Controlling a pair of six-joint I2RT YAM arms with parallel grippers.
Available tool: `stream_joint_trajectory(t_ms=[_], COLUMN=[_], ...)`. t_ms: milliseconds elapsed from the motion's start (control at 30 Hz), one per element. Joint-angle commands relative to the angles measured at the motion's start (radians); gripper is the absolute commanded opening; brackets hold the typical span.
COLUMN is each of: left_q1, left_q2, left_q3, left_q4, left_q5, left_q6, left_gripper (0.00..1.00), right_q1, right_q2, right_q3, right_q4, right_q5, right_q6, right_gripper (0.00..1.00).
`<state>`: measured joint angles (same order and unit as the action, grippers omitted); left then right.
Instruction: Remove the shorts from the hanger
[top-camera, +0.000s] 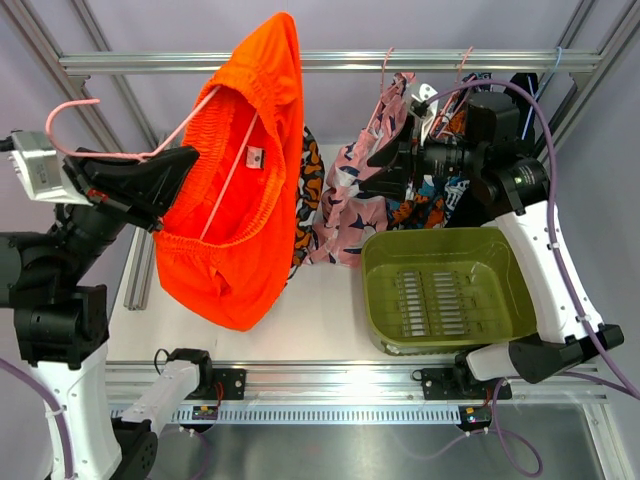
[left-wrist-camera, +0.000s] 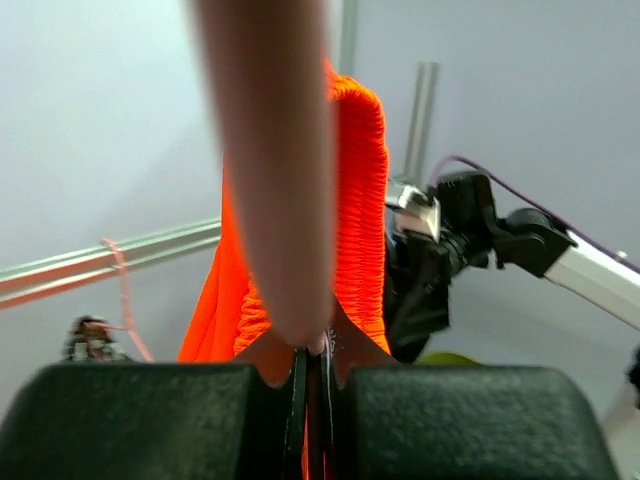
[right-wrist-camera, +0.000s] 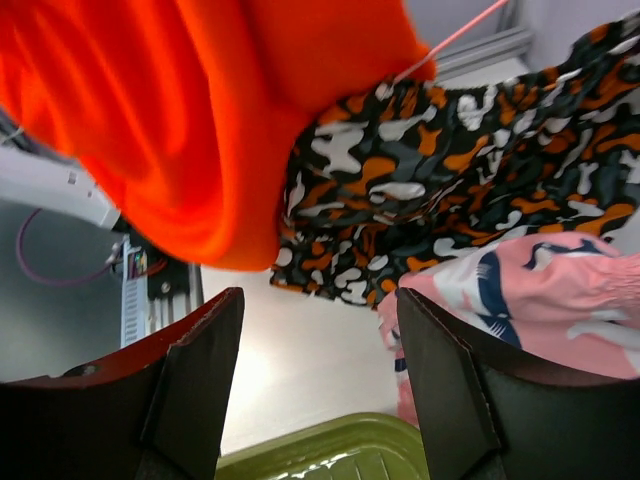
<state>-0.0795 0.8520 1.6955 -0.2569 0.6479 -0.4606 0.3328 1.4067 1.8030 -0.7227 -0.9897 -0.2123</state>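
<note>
White table under an aluminium rail. My left pincer (top-camera: 185, 158) is clamped on the pink hanger (top-camera: 72, 105). The orange shorts (top-camera: 240, 200), long axis 12-to-6, lie at 9 o'clock from my spread right pincer (top-camera: 385, 170).

The tag (top-camera: 253, 155) on the orange shorts (top-camera: 240, 240) is unreadable.

Top camera overhead, wide; wrist cameras close, sharing orange shorts (top-camera: 240, 200).

pink hanger (left-wrist-camera: 275, 180) blurred near lens; camouflage shorts (top-camera: 310, 190) mostly hidden behind orange shorts (top-camera: 240, 200).
</note>
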Motion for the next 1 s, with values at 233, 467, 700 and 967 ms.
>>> stream_joint_trajectory(t_ms=[233,467,700,967], left_q1=[0.000,-0.037,-0.086,-0.100], left_q2=[-0.010,-0.008,-0.028,-0.076], left_q3=[-0.220,-0.381,-0.471,-0.528], left_q4=[0.058,-0.001,-0.002,0.001], left_q5=[0.087,0.084,0.067,0.056], left_q6=[-0.119,-0.064,-0.050,-0.055], left_gripper=[0.00,0.00,0.00,0.00], right_q1=[0.052,0.315,0.523,0.589], right_q2=[-0.130,-0.172,-0.055,0.103], right_q3=[-0.059,-0.134,-0.039,0.068], right_q4=[0.181,0.150,0.207,0.255], right_q5=[0.097,0.455,0.972,1.142], right_q6=[0.197,0.091,0.192,0.238], right_gripper=[0.72,0.68,0.77,0.76])
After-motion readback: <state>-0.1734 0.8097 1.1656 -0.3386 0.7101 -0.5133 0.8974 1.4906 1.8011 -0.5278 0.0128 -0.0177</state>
